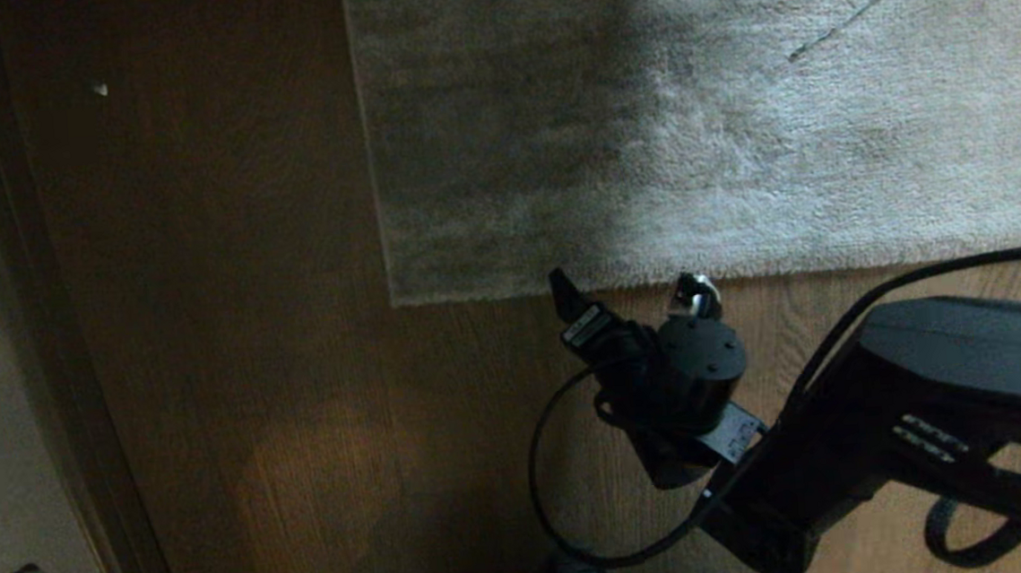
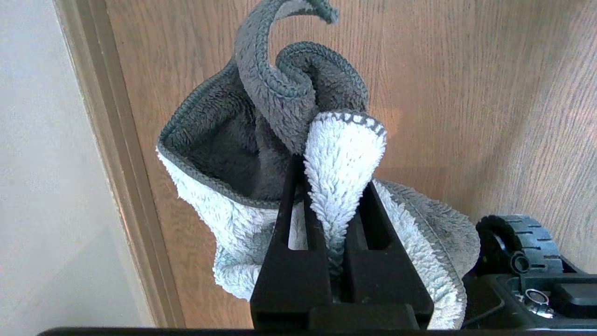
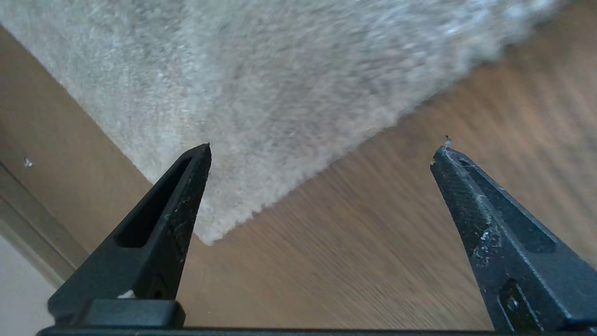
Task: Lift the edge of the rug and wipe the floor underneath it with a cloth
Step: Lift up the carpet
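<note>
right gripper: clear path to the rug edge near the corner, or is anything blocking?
Probably yes. The right gripper is open, hanging just short of the rug edge, which lies flat on the floor with nothing between. The left gripper is off to the side, shut on the cloth.

Rug edge (image 1: 654, 278) flat on floor (image 1: 236, 342), seemingly.

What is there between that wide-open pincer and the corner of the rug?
Only bare floor lies between the right pincer and the rug edge, seen in the right wrist view.
</note>
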Robot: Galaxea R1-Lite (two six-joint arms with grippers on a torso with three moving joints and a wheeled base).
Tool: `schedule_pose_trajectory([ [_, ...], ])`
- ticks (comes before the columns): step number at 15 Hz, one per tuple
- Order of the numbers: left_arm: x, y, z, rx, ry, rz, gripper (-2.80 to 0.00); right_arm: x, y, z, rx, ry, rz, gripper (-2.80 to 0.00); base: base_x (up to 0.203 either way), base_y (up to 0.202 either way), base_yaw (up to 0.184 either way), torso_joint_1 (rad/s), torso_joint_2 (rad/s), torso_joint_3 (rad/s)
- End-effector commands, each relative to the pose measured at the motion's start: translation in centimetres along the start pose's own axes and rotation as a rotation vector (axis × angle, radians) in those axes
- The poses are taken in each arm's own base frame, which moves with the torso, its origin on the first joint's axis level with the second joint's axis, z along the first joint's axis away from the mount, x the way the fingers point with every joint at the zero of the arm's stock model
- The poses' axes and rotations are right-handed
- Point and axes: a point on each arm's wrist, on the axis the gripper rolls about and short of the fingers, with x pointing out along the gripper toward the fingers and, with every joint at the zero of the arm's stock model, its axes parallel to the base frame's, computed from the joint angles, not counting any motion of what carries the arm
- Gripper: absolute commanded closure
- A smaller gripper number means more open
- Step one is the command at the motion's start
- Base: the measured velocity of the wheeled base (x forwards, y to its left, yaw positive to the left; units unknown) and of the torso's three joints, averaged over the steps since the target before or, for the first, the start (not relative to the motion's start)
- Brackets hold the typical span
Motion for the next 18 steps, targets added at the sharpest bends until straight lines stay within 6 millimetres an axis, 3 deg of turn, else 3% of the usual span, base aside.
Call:
schedule_pose_trajectory([
  [1,0.0,0.0,0.0,-0.001,0.0,0.0,0.0,0.7,0.2,-0.9,0.029,-0.03,0.037,-2.8,0.0,0.0,0.0,0.0,0.0,0.0],
  [11,0.0,0.0,0.0,-0.001,-0.001,0.0,0.0,2.9,-0.1,-2.7,0.0,-0.059,0.064,-2.8,0.0,0.0,0.0,0.0,0.0,0.0],
  [18,0.0,0.0,0.0,-0.001,-0.001,0.0,0.0,4.2,-0.8,-1.8,-0.018,-0.103,0.056,-2.8,0.0,0.0,0.0,0.0,0.0,0.0],
])
